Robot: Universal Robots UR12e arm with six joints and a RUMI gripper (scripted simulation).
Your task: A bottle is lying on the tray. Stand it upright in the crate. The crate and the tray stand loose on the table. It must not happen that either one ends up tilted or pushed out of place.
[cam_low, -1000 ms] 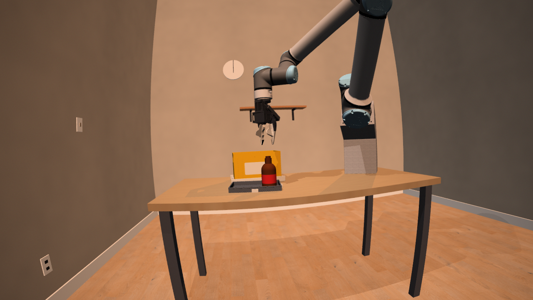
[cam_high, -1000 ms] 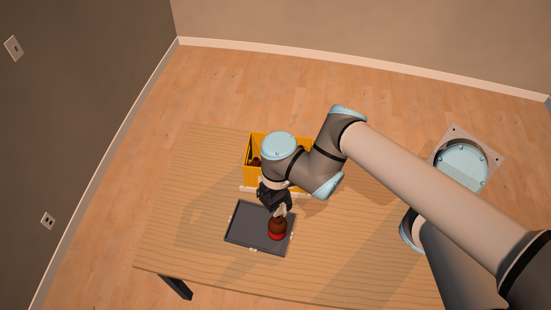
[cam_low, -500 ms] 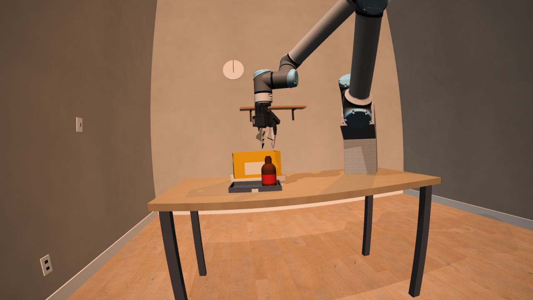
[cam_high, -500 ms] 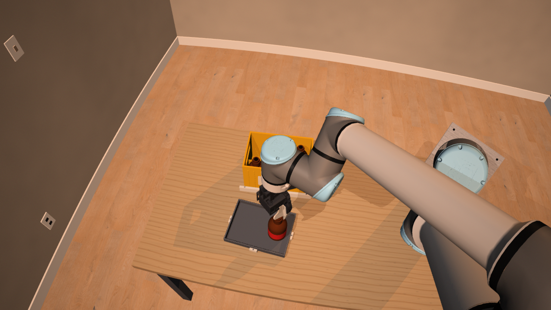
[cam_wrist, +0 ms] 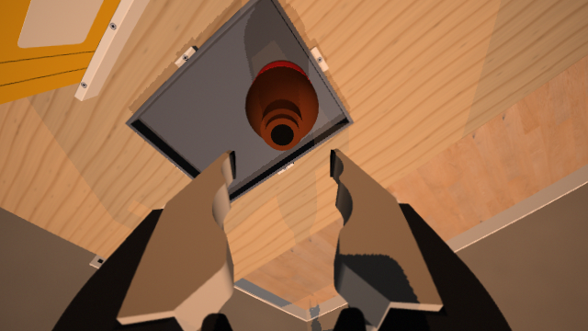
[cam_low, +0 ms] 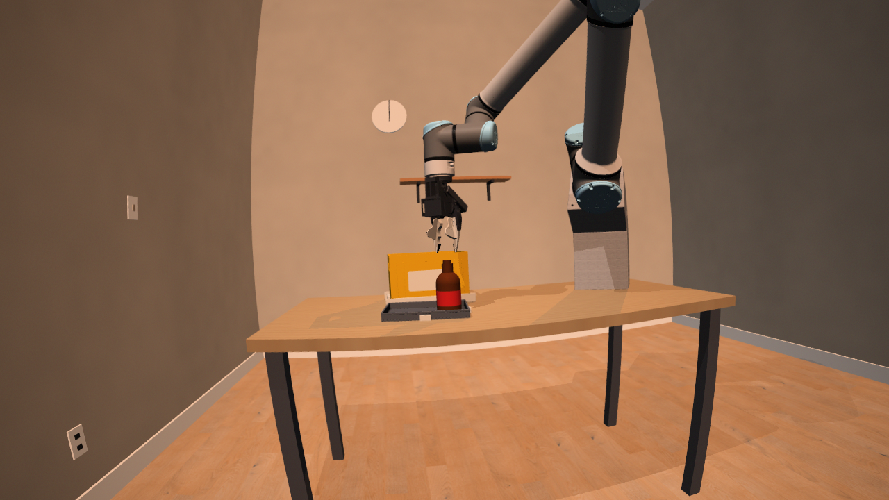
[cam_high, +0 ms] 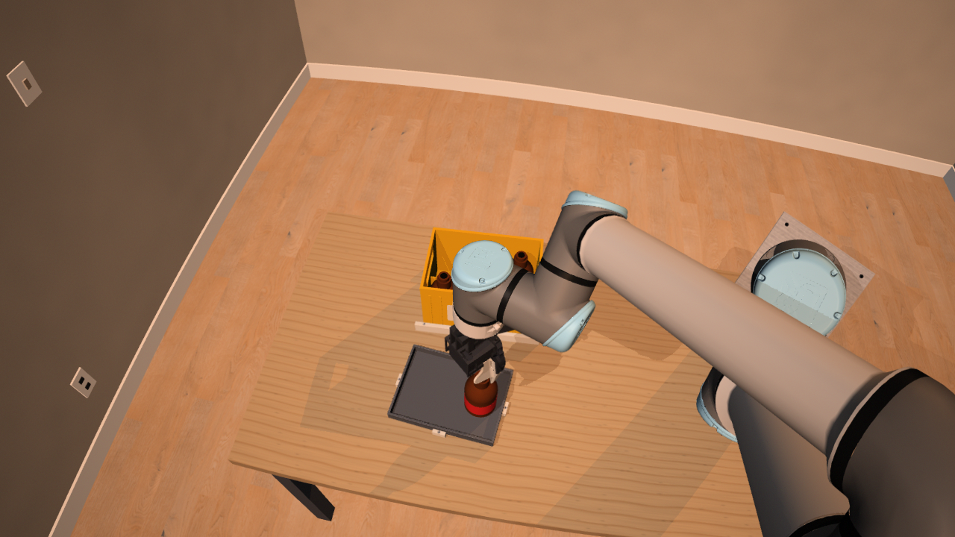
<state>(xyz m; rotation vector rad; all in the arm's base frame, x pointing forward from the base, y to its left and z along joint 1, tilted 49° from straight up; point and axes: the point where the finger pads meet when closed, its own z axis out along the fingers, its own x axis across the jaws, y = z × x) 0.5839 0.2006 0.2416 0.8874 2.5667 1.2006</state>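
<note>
Bottle (cam_high: 480, 399) (cam_low: 448, 289) (cam_wrist: 282, 103): one, upright on one tray (cam_high: 427, 387) (cam_low: 407, 315) (cam_wrist: 207, 106).

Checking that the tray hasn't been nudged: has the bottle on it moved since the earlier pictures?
No; the bottle stands upright at the same spot inside the tray's rim.
</note>
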